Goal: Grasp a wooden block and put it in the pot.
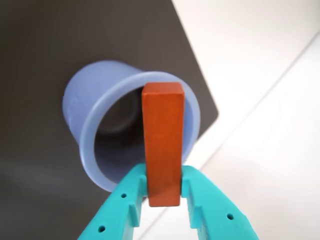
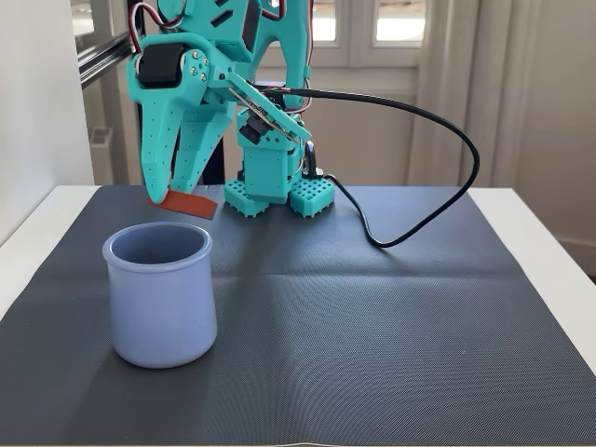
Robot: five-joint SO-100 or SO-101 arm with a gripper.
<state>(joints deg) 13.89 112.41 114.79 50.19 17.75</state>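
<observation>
The lavender-blue pot [image 2: 160,294] stands upright on the dark mat at the front left in the fixed view; the wrist view looks down into its open mouth, with the pot's rim [image 1: 90,125] around it. My teal gripper [image 2: 172,197] hangs just above and behind the pot's rim, shut on the reddish-brown wooden block [image 2: 190,203]. In the wrist view the block [image 1: 162,140] stands out from between the two fingers of the gripper [image 1: 163,192], lying over the right side of the pot's opening.
A dark ribbed mat [image 2: 372,317] covers the white table [image 2: 521,200]. The arm's base [image 2: 279,191] stands at the mat's far edge, and a black cable [image 2: 438,186] loops from it over the mat to the right.
</observation>
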